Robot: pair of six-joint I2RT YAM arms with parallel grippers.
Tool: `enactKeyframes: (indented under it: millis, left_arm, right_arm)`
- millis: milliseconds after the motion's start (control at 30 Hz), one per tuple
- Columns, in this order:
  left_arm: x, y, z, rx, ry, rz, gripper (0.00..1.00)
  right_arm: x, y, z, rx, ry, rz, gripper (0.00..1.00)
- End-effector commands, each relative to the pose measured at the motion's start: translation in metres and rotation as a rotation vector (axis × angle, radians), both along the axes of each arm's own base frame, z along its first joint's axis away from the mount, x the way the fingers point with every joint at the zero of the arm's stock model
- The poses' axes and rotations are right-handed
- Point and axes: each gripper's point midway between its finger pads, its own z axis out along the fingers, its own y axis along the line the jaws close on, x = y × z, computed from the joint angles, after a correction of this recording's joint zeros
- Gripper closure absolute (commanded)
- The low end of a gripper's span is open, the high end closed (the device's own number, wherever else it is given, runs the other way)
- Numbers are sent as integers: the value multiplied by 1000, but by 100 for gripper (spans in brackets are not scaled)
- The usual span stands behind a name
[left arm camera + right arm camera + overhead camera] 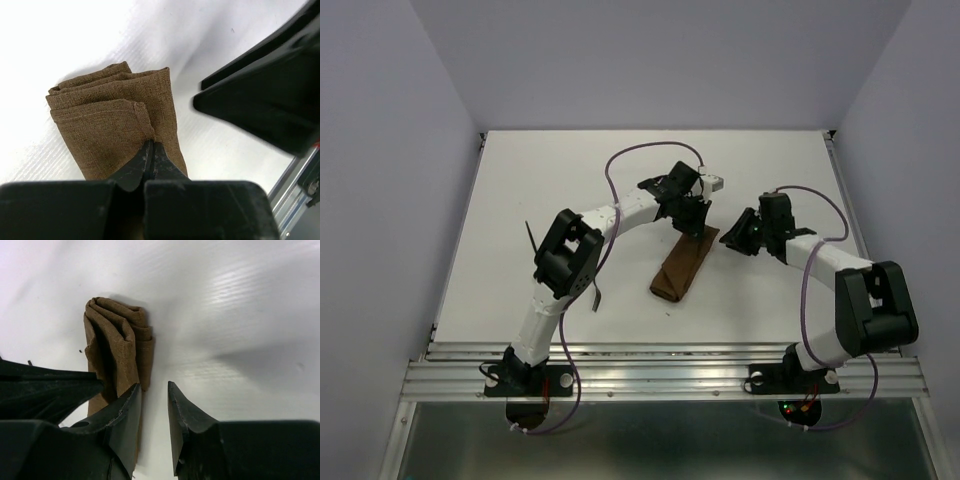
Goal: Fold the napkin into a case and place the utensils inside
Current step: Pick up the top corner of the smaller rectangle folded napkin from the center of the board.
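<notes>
The napkin (684,266) lies folded into a narrow brown case, slanting across the middle of the table. My left gripper (151,144) is at its far end, shut with its tips pinching the corner of a top flap of the napkin (107,117). My right gripper (154,388) stands open just right of the napkin (117,347), its left finger (129,410) over the cloth's edge and only bare table between the fingers. Two thin dark utensils lie left of the cloth: one (532,239) beyond the left arm's elbow, one (597,295) partly hidden under it.
The left arm (570,255) arches over the table's left half, above the utensils. The right gripper's dark body (265,100) looms close beside the left gripper. A metal rail (660,370) runs along the near edge. Walls enclose the table on three sides.
</notes>
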Motion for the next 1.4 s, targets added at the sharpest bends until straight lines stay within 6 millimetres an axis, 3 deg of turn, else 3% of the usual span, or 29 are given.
enactKeyframes:
  millis: [0, 33, 133, 167, 333, 500, 600, 733, 867, 1000, 1133, 1267, 1367]
  left_arm:
    - [-14, -9, 40, -68, -52, -140, 100]
    - [-19, -10, 41, -78, -53, -178, 100]
    - [-26, -9, 42, -69, -67, -227, 100]
    - [-26, -8, 42, -66, -70, -229, 100]
    - [-23, -10, 44, -14, -113, -189, 98]
    - [-20, -12, 59, 20, -163, -97, 52]
    - [-14, -9, 66, 55, -207, -15, 38]
    - [0, 0, 76, 89, -263, 128, 36]
    - [9, 6, 94, 82, -328, 269, 36]
    - [9, 8, 98, 103, -368, 348, 34]
    - [10, 8, 86, 153, -372, 391, 29]
    - [6, 7, 62, 239, -390, 414, 23]
    - [0, 0, 60, 268, -444, 414, 23]
  right_arm:
    - [-13, -31, 14, -71, -53, -72, 67]
    - [-20, -34, 21, -78, -64, -77, 66]
    - [-42, -47, 12, -107, -28, -119, 66]
    - [-46, -48, 19, -98, -47, -130, 66]
    - [-68, -42, 10, -44, -10, -124, 66]
    - [-72, -41, 6, -45, 8, -117, 66]
    - [-71, -43, 8, -51, 0, -124, 66]
    - [-69, -52, 13, -92, -13, -156, 64]
    - [-69, -66, 15, -154, -20, -185, 56]
    - [-69, -86, 12, -206, 0, -223, 47]
    - [-68, -100, 10, -222, 15, -249, 36]
    - [-69, -112, 12, -238, 20, -265, 32]
    - [-70, -114, 14, -247, 16, -259, 28]
